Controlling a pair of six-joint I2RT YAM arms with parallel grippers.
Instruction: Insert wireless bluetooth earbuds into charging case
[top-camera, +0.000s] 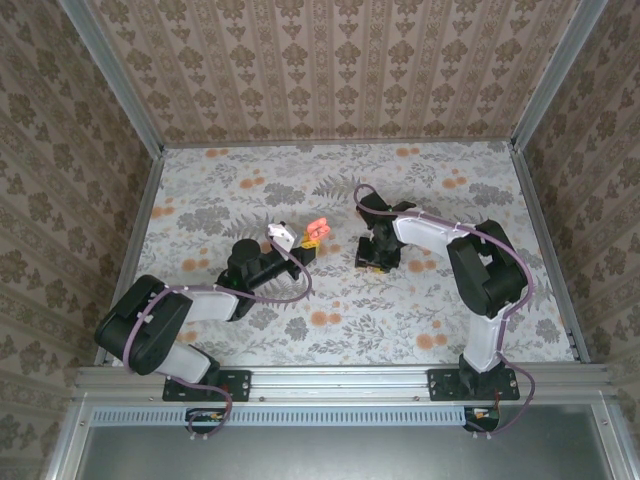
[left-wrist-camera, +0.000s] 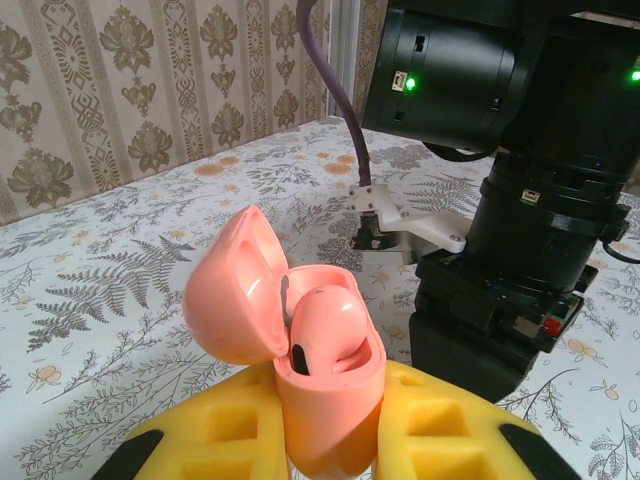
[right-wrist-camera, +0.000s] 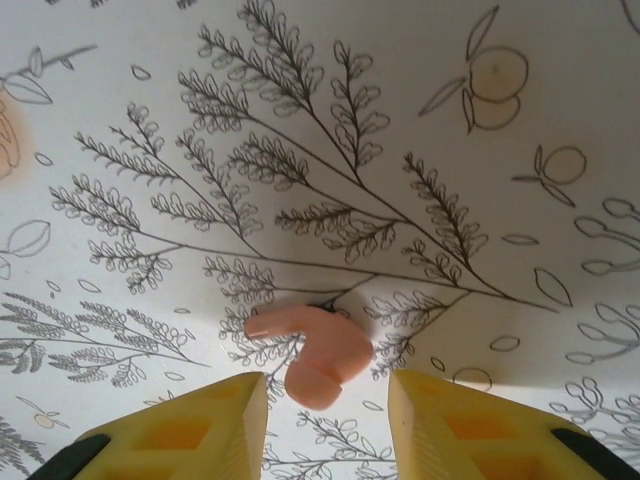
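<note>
Now inside the charging case (lid up): one earbud.

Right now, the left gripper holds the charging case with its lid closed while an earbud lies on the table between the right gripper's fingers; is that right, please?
Not quite: the left wrist view shows the charging case in the left gripper with its lid open. The earbud does lie on the table between the right gripper's fingers.

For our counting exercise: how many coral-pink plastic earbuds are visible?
2: one earbud sits in the open salmon-pink plastic case; the other lies on the table between the right gripper fingers.
</note>
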